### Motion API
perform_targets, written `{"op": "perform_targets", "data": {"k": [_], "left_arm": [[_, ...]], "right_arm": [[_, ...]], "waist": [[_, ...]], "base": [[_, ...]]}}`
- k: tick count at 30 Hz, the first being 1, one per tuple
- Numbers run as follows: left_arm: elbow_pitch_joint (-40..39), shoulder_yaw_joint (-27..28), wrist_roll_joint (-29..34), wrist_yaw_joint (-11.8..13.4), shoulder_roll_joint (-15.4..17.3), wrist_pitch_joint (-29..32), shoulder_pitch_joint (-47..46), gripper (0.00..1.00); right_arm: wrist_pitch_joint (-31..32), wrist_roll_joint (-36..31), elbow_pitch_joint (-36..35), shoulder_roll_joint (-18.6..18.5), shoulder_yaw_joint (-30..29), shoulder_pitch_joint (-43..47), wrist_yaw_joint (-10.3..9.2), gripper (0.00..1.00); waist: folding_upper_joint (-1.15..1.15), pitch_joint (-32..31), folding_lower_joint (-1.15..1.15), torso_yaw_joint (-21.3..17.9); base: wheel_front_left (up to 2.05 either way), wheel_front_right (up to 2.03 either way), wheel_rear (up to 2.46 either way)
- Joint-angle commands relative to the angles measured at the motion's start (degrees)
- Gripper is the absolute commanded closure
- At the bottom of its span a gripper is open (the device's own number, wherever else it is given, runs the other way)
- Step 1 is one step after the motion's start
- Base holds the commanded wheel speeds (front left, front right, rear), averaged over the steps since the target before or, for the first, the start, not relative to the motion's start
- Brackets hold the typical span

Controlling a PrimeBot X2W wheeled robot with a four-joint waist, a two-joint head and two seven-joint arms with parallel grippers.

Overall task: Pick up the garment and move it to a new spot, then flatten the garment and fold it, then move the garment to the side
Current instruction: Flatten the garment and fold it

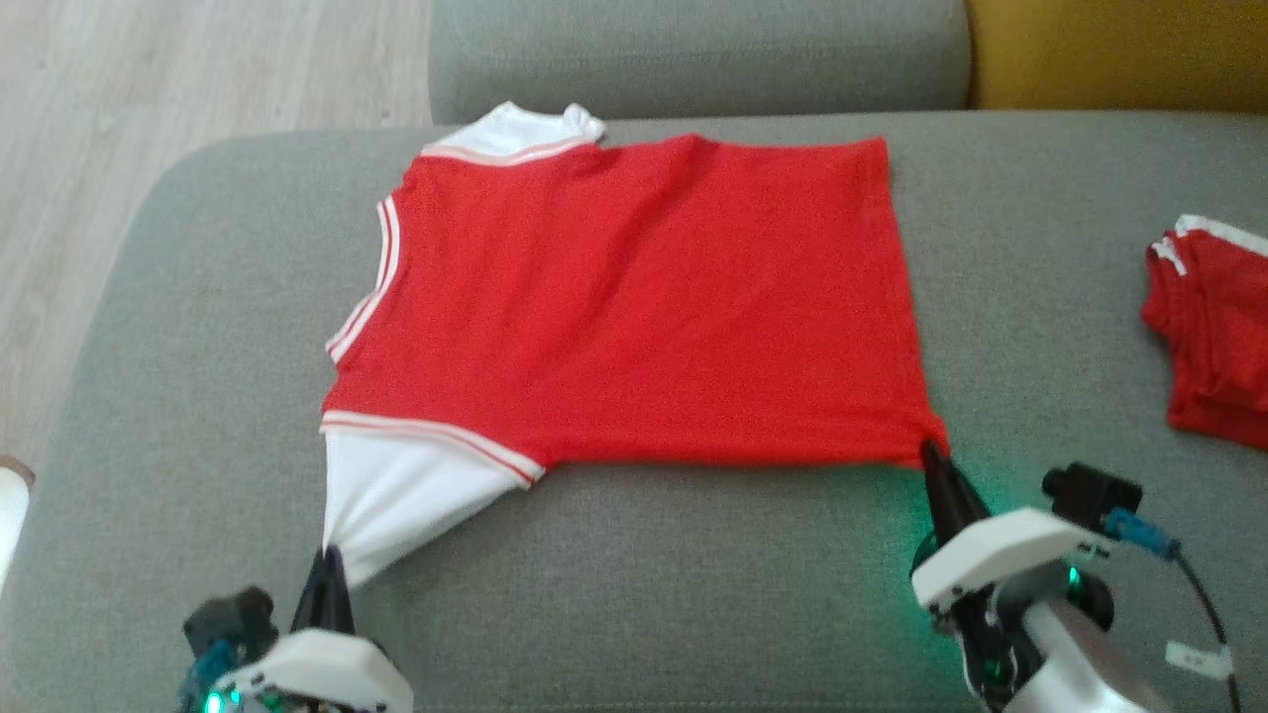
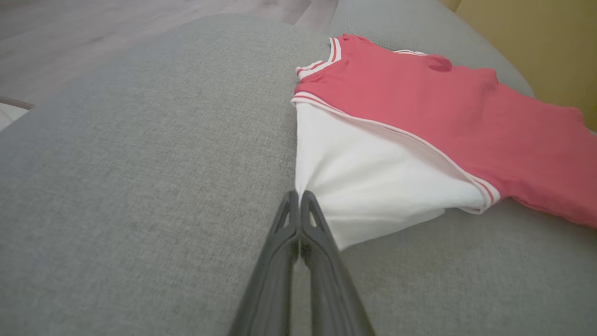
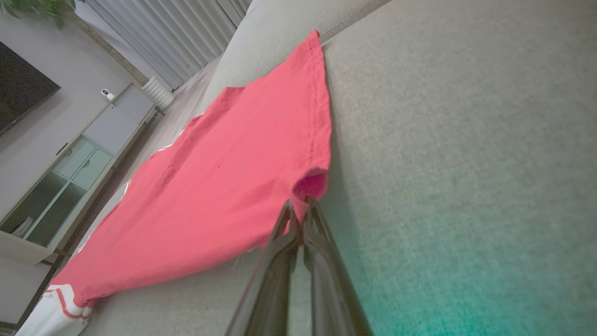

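Two hands of ours are clenched on the red garment (image 1: pixel 634 297), which lies spread flat across the middle of the grey sofa seat (image 1: pixel 693 594). Our left hand (image 1: pixel 327 557) pinches the tip of the near white sleeve (image 1: pixel 396 495) at the near left, and the sleeve is drawn to a point there. Our right hand (image 1: pixel 931 454) pinches the near right hem corner, which curls up at the fingertips. A layered red cloth (image 1: pixel 1214 327) with white trim lies at the right edge, well apart.
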Motion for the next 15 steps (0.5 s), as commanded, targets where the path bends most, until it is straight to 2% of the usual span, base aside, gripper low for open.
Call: {"op": "perform_targets", "data": {"k": [1, 5, 7, 11, 15], "left_arm": [[-2.19, 1.99, 0.11, 0.23, 0.97, -0.34, -0.05, 1.0], [-2.14, 2.2, -0.52, -0.94, 0.97, -0.34, 3.06, 1.0], [-3.71, 1.61, -0.93, -0.59, 0.97, -0.34, 4.55, 1.0], [-9.52, 0.26, -1.82, -1.07, 0.97, -0.35, 5.85, 1.0], [-16.04, -0.36, 0.14, -0.7, 0.97, -0.35, 2.15, 1.0]], "right_arm": [[0.02, 0.25, -1.29, 0.45, 1.6, -0.04, 0.11, 1.0], [1.54, 1.75, -1.69, 0.19, 2.02, 3.81, 0.11, 1.0], [2.52, 1.98, -2.68, -0.25, 2.72, 5.64, 0.11, 1.0], [2.17, 3.31, -5.8, -1.59, 1.2, 7.94, 0.11, 1.0], [1.43, 2.83, -9.07, -2.91, -0.77, 6.47, 0.11, 1.0]], "waist": [[0.0, -1.43, 0.0, 0.01], [0.0, -2.66, 0.0, 0.39], [0.0, -2.96, 0.0, 0.39], [0.0, -2.97, 0.0, 0.48], [0.0, -1.64, 0.0, 0.28]], "base": [[0.0, 0.0, 0.0], [0.0, 0.0, 0.0], [0.0, 0.0, 0.0], [0.0, 0.0, 0.0], [0.0, 0.0, 0.0]]}}
